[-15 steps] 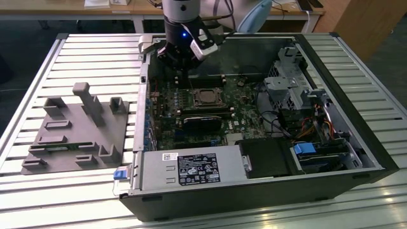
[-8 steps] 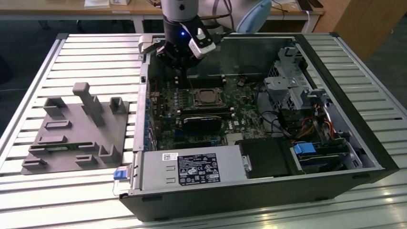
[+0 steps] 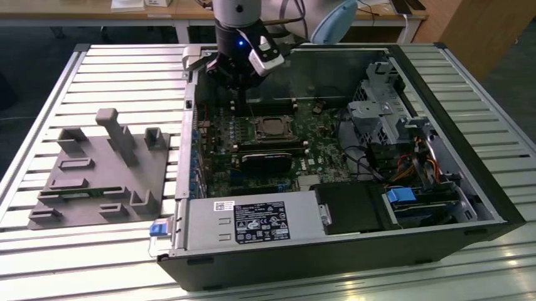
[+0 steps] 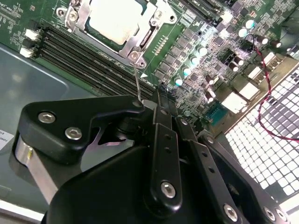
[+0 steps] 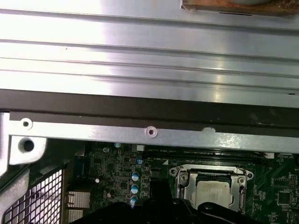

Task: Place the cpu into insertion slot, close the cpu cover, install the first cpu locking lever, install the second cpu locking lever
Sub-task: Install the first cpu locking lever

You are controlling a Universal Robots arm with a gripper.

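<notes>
Gripper [image 3: 243,100]: closed, apparently empty, at 10 o'clock of cpu [image 3: 270,127]. Risk: tip may slip off thin lever [image 4: 136,77], letting it spring back.

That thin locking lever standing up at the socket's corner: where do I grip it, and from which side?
Grip the locking lever near its free upper end, away from where it meets the corner of the cpu cover. It is a thin wire that seems to rise off the board, so coming from above and closing across the wire looks best.
</notes>
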